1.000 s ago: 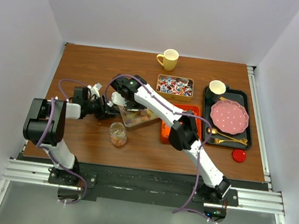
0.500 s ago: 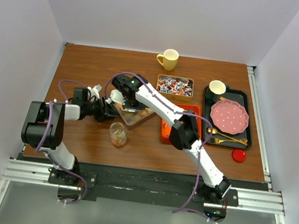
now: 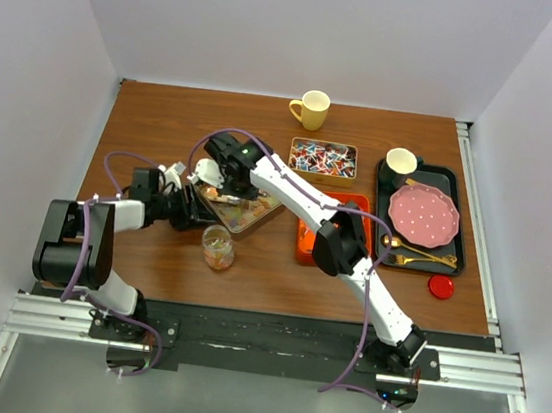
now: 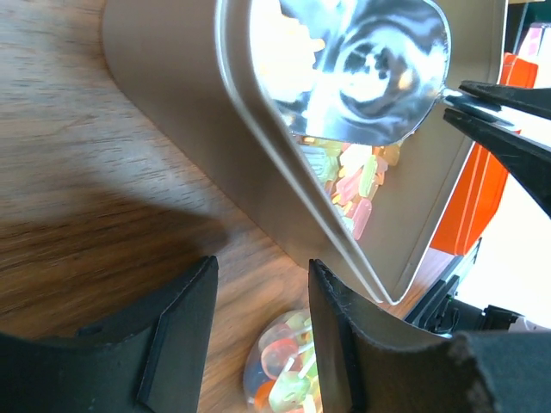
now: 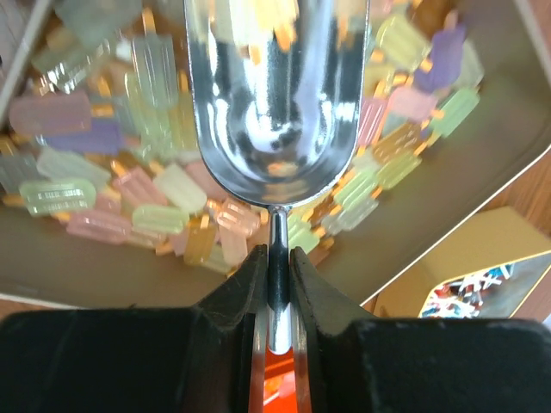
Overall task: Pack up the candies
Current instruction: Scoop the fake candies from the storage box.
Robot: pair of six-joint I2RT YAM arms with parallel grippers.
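Brown wooden table [image 3: 154, 131] between white walls, seen from above. Two robot arms reach over a tan tin [image 4: 172, 95] left of centre, heaped with pastel candies [image 5: 103, 172]. The right jaws [image 5: 275, 267] pinch the thin handle of a metal scoop [image 5: 275, 103] with some candies in it, held just above that heap. The left jaws [image 4: 260, 284] stand half spread at the tin's lower edge, with nothing seen between them. A partly filled glass jar [image 3: 217, 248] stands just in front.

Likely risks: the scoop shoving the seemingly unheld tin, or candies missing the jar's narrow mouth.

Counts: two arms, one black tray [image 3: 457, 183], one orange box [image 3: 304, 240], two tins including a second tin [image 3: 322, 158] of wrapped sweets, one jar, one scoop. The candies are too many to count.
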